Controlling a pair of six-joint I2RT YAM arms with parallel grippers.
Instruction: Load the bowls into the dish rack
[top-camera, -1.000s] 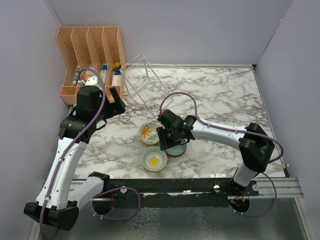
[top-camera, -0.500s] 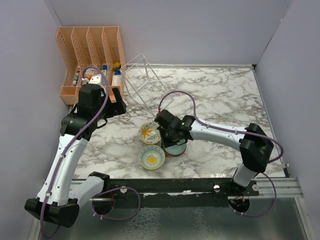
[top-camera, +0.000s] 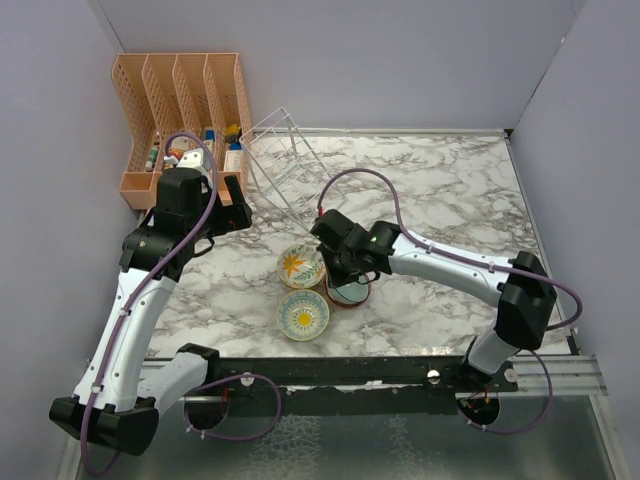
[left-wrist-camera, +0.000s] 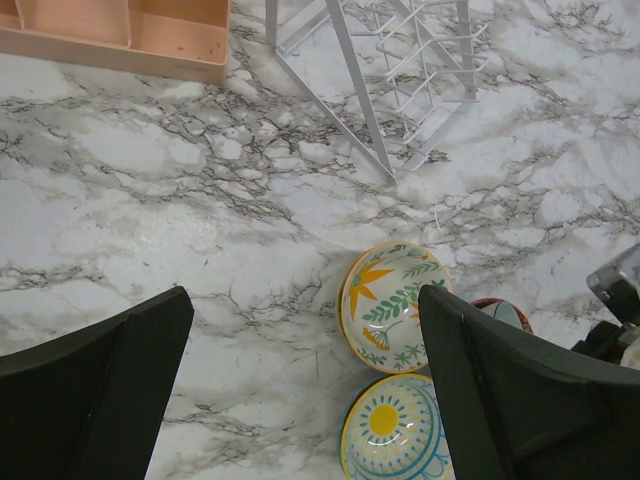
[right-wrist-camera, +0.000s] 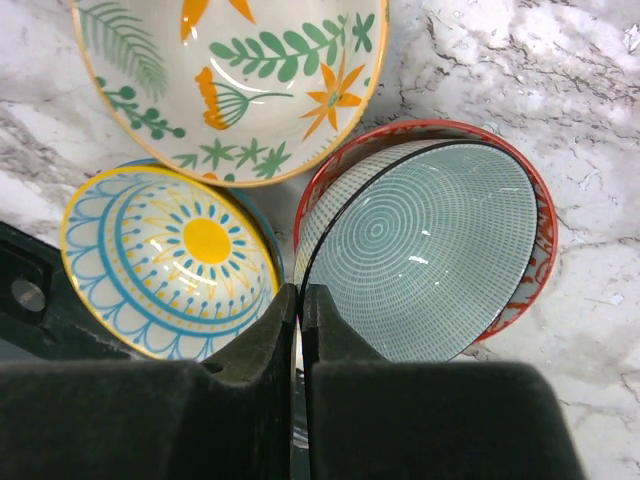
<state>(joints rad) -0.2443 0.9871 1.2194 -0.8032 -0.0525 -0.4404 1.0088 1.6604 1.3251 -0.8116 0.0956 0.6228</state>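
Plainly, none of the loading is done. On the table (top-camera: 450, 200) the rack (top-camera: 280, 160) holds no bowl. It sits at the back, just beside the organizer (top-camera: 180, 100), and looks tipped at an angle, though we cannot tell how it rests.

All four bowls are near the middle, apart from the rack. The flower bowl (top-camera: 298, 264) is farthest, the sun bowl (top-camera: 305, 315) nearest us, and the teal and red bowls to their right, crowded almost rim to rim.

We judge the first pick to be in hand. The right gripper (right-wrist-camera: 300, 300) is clenched on the teal bowl's left rim, one finger inside and one outside, and the bowl looks tilted. A red rim (right-wrist-camera: 545, 235) shows round it; that is another bowl beneath. The left gripper (left-wrist-camera: 305, 300) hangs released over bare marble left of the rack and bowls, grasping nothing. Four bowls remain to carry.

For room, the right half of the table is open. The back wall (top-camera: 350, 60) and organizer close in behind and beside the rack, so we would approach from its near side. The left gripper stands close to that path. The tightest spot is the cluster itself, since the flower and sun bowls lie just beside the pinching fingers. A straight lift looks safest to us.
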